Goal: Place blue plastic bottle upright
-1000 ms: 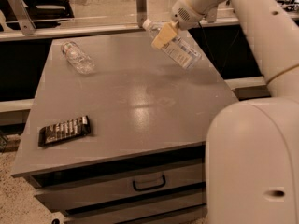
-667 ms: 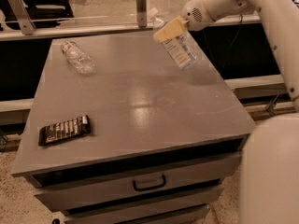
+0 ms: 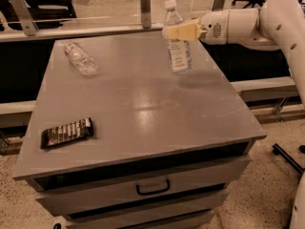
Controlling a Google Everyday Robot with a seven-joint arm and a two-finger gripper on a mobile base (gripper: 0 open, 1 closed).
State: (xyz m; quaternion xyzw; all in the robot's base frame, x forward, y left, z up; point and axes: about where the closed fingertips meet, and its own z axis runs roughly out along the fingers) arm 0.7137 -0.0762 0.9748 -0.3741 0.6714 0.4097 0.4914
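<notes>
The blue plastic bottle (image 3: pixel 179 56) is clear with a white cap and a pale blue-and-white label. It stands upright with its base on or just above the far right part of the grey table top (image 3: pixel 143 104). My gripper (image 3: pixel 173 32) reaches in from the right on the white arm (image 3: pixel 248 25). Its cream fingers (image 3: pixel 187 31) are shut on the bottle's upper body, just below the shoulder.
A small clear crinkled bottle (image 3: pixel 81 58) lies on its side at the far left of the table. A dark snack packet (image 3: pixel 66 132) lies near the front left edge. Drawers with a handle (image 3: pixel 152 187) sit below the top. A rail with posts (image 3: pixel 145 6) runs behind.
The bottle has gone from tilted in the air to upright over the table. The arm has swung out to the right.
</notes>
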